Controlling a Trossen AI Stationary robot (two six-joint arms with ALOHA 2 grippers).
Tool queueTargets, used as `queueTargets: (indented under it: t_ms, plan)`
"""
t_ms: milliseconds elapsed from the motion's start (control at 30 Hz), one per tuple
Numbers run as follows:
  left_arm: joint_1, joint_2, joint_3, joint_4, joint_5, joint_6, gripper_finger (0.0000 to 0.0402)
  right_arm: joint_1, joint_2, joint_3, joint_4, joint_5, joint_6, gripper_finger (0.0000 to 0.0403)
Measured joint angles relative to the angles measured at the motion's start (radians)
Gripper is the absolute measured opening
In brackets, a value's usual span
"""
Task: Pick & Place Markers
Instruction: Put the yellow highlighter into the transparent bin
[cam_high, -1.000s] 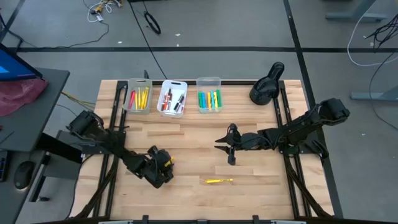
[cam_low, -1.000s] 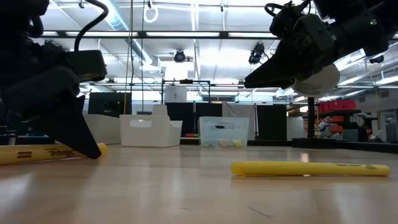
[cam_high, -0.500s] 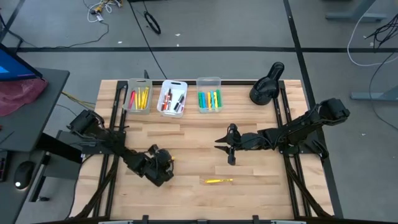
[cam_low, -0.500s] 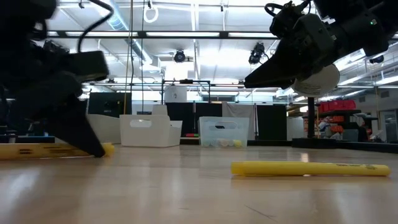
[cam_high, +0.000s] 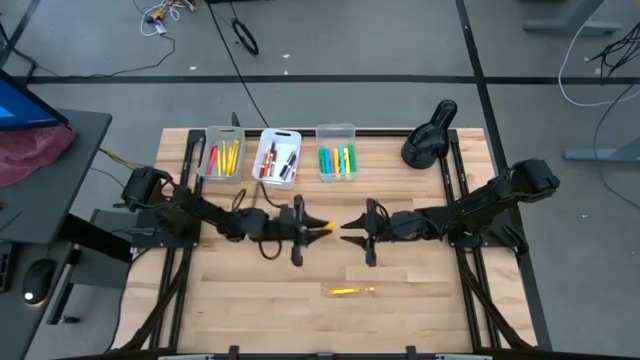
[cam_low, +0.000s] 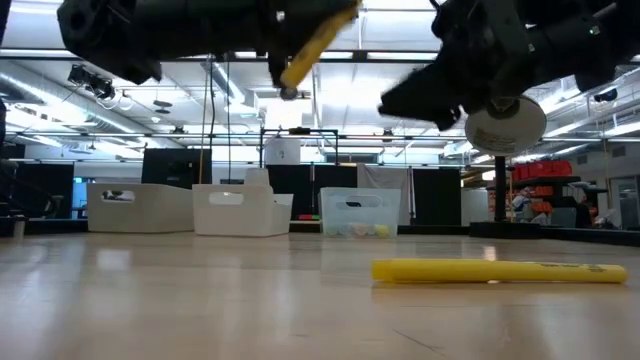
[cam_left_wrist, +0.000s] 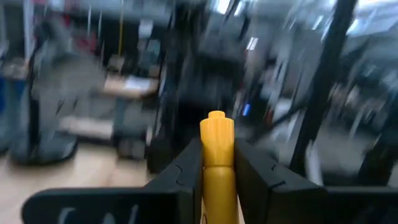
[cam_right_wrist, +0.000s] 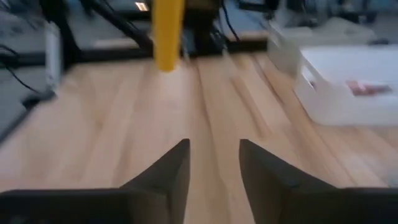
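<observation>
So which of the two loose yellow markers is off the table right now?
The yellow marker clamped in the left gripper, held in the air at mid-table facing the right gripper. The other yellow marker lies flat on the wood nearer the front edge, untouched.

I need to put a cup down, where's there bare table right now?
Bare wood lies along the near edge either side of the loose yellow marker, and in both near corners. It is crowded mid-table, where the left gripper, holding a yellow marker, faces the right gripper, and at the three bins.
</observation>
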Motion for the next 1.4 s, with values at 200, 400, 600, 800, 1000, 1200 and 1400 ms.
queueTargets:
  t_ms: [200, 400, 600, 800, 1000, 1200, 1400]
  plan:
    - [0.04, -0.001, 0.016, 0.107, 0.066, 0.024, 0.0069, 0.0, 0.167, 0.009, 0.444, -0.043, -0.091, 0.0203]
    - [0.031, -0.001, 0.041, 0.109, 0.05, 0.067, 0.0069, 0.002, 0.342, 0.121, 0.668, -0.062, -0.146, 0.0236]
    - [0.031, -0.002, 0.04, 0.108, 0.039, 0.065, 0.007, 0.002, 0.37, 0.222, 0.579, -0.066, -0.154, 0.0208]
    - [0.031, -0.003, 0.04, 0.101, 0.041, 0.055, 0.0108, 0.011, 0.365, 0.208, 0.572, -0.056, -0.12, 0.0111]
    - [0.031, -0.004, 0.039, 0.072, 0.037, 0.103, 0.0156, 0.025, 0.364, 0.182, 0.561, -0.024, -0.082, 0.0049]
    - [0.029, -0.156, 0.039, -0.28, -0.119, 0.191, 0.0208, 0.024, 0.229, 0.173, 0.218, 0.154, 0.017, 0.0049]
    - [-0.006, -0.331, 0.039, -0.898, -0.444, 0.047, 0.0223, -0.121, 0.028, 0.199, -0.175, 0.193, 0.141, 0.0049]
